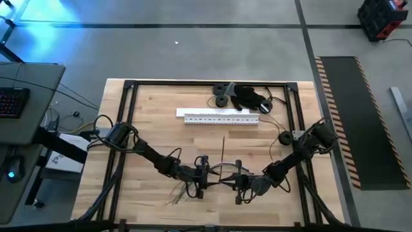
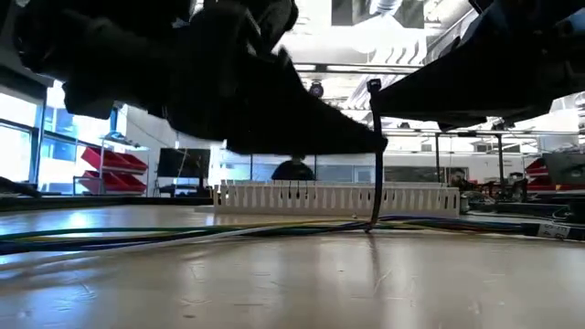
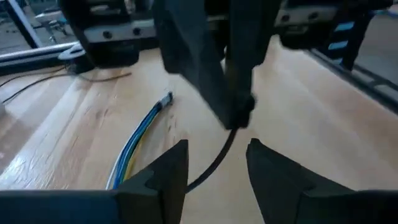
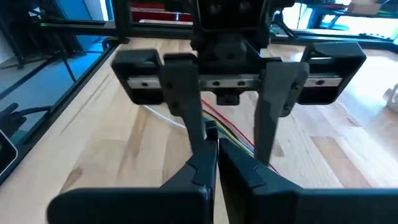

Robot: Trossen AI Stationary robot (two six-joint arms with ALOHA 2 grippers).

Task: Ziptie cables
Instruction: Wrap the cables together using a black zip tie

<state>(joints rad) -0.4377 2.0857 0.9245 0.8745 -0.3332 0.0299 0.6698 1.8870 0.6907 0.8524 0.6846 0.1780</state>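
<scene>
The cables (image 2: 183, 233), a bundle of thin blue, yellow and dark wires (image 3: 134, 149), lie along the wooden table near its front middle. A black zip tie (image 2: 376, 174) stands upright from the bundle. My right gripper (image 4: 216, 158) is shut on the tie. My left gripper (image 3: 217, 177) faces it and is open, one finger on either side of the tie's strap (image 3: 214, 163) without touching it. In the high view the left gripper (image 1: 206, 173) and the right gripper (image 1: 238, 182) nearly meet. My right gripper pinches the zip tie's strap (image 3: 238, 121) between the free ends of its two shut fingers, which slant down from the table's right side. The strap runs down from the fingers to the cables on the table; its upper end (image 2: 373, 87) stands above.
A white slotted strip (image 1: 222, 116) lies across the far middle of the table, with black rolls and parts (image 1: 241, 96) behind it. The zip tie's thin dark strap reaches just beyond the grippers. A black frame (image 1: 129, 87) edges the table.
</scene>
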